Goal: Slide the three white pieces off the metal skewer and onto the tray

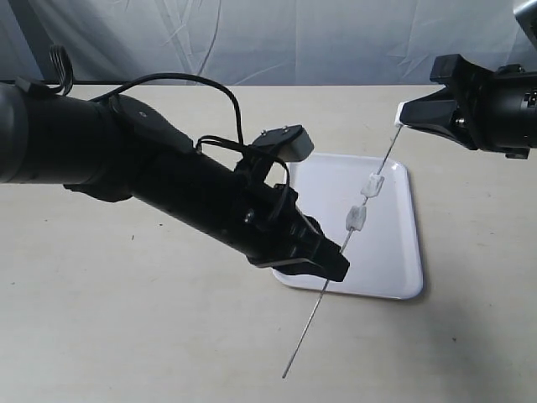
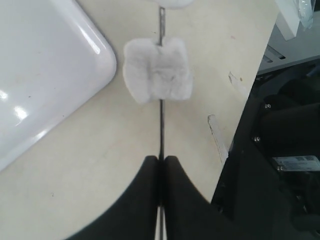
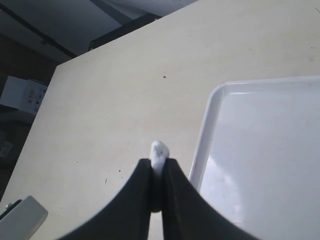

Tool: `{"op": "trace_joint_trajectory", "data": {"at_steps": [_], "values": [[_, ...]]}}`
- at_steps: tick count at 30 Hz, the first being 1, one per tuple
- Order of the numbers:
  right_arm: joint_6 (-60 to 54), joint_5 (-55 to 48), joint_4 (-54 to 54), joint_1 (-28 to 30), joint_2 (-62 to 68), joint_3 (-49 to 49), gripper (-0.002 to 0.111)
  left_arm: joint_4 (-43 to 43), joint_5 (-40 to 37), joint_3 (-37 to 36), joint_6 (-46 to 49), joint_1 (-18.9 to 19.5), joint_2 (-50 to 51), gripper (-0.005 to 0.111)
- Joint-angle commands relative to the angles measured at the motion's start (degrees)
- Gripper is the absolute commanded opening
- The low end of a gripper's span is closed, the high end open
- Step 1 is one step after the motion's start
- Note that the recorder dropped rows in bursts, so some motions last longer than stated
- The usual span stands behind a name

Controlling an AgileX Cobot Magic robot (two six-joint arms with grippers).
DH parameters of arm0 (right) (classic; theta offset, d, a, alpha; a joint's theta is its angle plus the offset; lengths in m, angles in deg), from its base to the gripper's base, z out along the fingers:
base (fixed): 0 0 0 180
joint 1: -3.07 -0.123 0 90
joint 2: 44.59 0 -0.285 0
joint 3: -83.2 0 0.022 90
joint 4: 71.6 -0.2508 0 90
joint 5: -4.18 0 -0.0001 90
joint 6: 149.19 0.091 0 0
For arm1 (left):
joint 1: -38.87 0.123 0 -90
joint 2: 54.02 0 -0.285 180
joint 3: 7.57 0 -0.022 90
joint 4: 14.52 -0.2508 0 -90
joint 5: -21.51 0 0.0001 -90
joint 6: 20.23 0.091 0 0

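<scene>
The thin metal skewer (image 1: 323, 294) slants across the near part of the white tray (image 1: 390, 252), above its surface. My left gripper (image 1: 337, 267) is shut on the skewer's lower half, and the free tip sticks out past it over the table. Two white pieces (image 1: 372, 185) (image 1: 356, 218) are threaded above that grip. My right gripper (image 1: 404, 113) is shut on the third white piece (image 3: 159, 151) at the skewer's top end. In the left wrist view the skewer (image 2: 161, 125) runs out from the shut fingers (image 2: 161, 159) into a white piece (image 2: 158, 70).
The tray corner (image 2: 45, 75) lies beside the skewer, and its rim (image 3: 202, 135) is far below my right gripper (image 3: 158, 162). The left arm's camera housing (image 1: 289, 143) rises over the tray's far left. The table edge (image 2: 250, 85) drops to dark equipment.
</scene>
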Motion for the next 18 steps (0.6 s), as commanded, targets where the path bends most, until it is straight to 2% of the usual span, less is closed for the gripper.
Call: {"op": "trace_joint_trajectory", "data": {"at_steps": [1,18], "values": [[-1.67,6.38,-3.74,0.55,-0.25,-0.71,-0.001,-4.63,-4.6,-2.5,-0.02,-0.78,0.11,0.0],[-1.89,5.57,-3.81,0.55,-0.25,-1.89,-0.001,-1.56,-3.89,-4.91,2.92,-0.78,-0.91,0.0]]}}
